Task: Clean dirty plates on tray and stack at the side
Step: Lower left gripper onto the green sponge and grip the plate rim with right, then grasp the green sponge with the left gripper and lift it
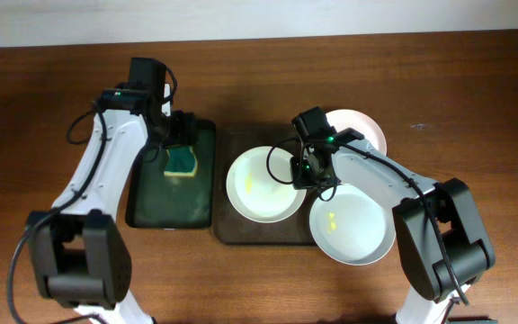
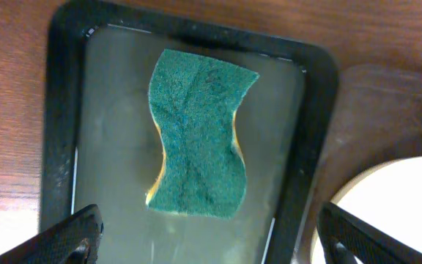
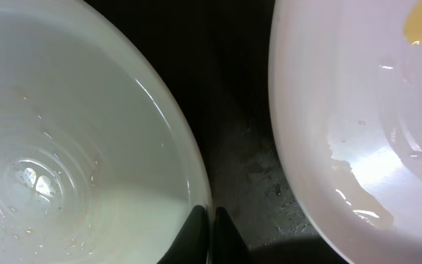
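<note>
Three white plates show in the overhead view. One plate lies on the left of the dark brown tray. A second plate with a yellow smudge lies at the tray's front right, overhanging its edge. A third plate sits behind, partly hidden by my right arm. My right gripper is shut on the right rim of the left plate, one finger inside and one outside. The smudged plate lies beside it. My left gripper is open above a green sponge.
The sponge lies in a narrow black tray with a greenish wet bottom, left of the brown tray. The black tray's rim and a plate edge show in the left wrist view. Bare wooden table surrounds both trays.
</note>
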